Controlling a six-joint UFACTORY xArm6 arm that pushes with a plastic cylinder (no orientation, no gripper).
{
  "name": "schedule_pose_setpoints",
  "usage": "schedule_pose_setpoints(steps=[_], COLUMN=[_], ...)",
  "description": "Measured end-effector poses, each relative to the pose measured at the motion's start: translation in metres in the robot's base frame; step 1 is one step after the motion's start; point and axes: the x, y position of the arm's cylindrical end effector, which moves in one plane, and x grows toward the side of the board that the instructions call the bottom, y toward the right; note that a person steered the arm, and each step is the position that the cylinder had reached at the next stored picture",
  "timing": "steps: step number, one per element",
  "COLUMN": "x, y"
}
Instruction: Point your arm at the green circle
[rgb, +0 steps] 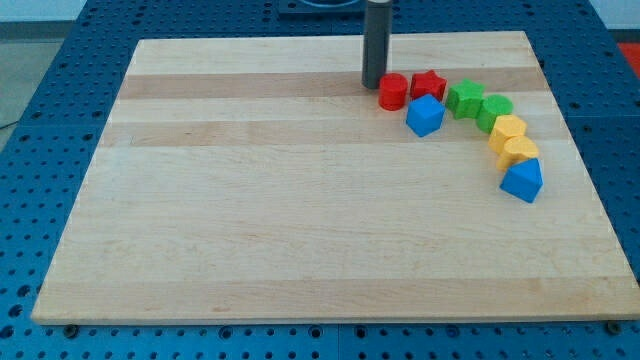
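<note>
Rod upright, my tip (373, 86) just left of red block (393, 91).

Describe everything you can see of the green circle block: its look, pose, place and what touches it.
The green circle is a short, rounded, matt green block, plastic-looking, lying flat on the wooden board at the view's upper right. It sits in a curved row, pressed between the green star and a yellow block. My tip stands well off to the view's left.
</note>
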Motion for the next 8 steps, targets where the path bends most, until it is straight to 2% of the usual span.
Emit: schedule_pose_setpoints(steps=[2, 3, 4, 5, 6, 7, 8], x=[0.003, -0.015, -0.068, -0.100, -0.091, -0.065, -0.025], y=[0.002, -0.003, 0.034, 0.142, 0.258, 0.278, 0.262])
